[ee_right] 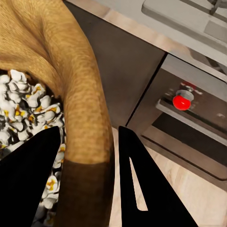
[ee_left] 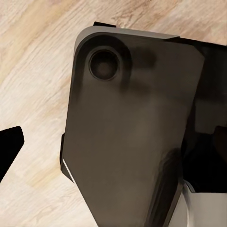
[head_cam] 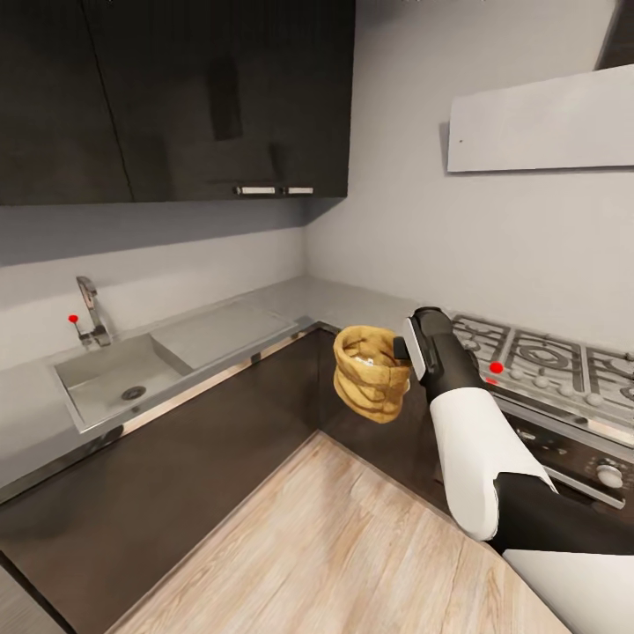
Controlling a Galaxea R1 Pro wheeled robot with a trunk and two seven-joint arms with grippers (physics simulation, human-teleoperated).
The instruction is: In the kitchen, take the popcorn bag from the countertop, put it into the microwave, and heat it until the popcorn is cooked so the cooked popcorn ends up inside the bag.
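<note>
Countertop [head_cam: 264,304] wrapping the corner, sink [head_cam: 106,379] at 9 o'clock, hob [head_cam: 546,361] at 3 o'clock. Oven [ee_right: 189,118] with red knob under hob. Bag [head_cam: 372,374] held mid-air at centre above floor [head_cam: 352,546], clear of countertop; popcorn [ee_right: 28,109] inside. Right gripper [ee_right: 90,151] pinching bag rim. Left gripper's finger state: cannot tell.

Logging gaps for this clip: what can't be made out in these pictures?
- Left gripper: left wrist view shows one dark tip at the frame edge; open or shut can't be told.
- Popcorn bag: in the right wrist view its base is cut off by the edge.
- Oven: cropped by the frame.
</note>
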